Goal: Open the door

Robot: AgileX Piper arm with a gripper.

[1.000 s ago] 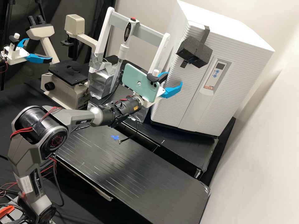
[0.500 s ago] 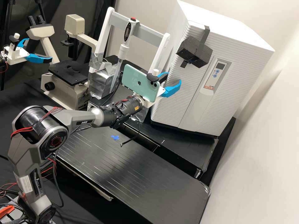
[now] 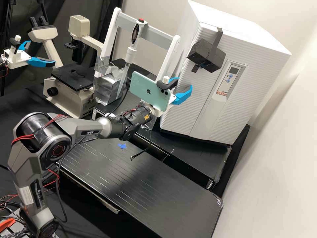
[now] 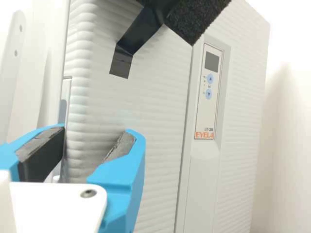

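Left end: beige microscope [image 3: 62, 89], then a foil-wrapped box [image 3: 109, 86], contents hidden, beside a white frame [image 3: 111, 34] with a pipette [image 3: 132, 54] upright before it. Next, the arm's gripper [image 3: 185, 82], at the door's left edge; blue fingers spread, a gap between; contact with the door, cannot tell. High view: mint-green phone [image 3: 150, 91] near the gripper's base, long side slanting down rightward. Wrist view: dark grey pads on the two fingers, the door's left edge visible between them, a narrow recess along that edge. Door [image 3: 194, 99] is the ribbed front of a white cabinet [image 3: 237, 28], seated shut, interior hidden; face toward the near bench, long axis upright, leaning top-rightward in high view. Cabinet stands near the right end of a raised black platform [image 3: 190, 162]. Dark foam block [image 3: 206, 54] hangs by black tape near the door's upper left corner. Right of it, a control panel [image 3: 228, 79], its long axis running along the door's.
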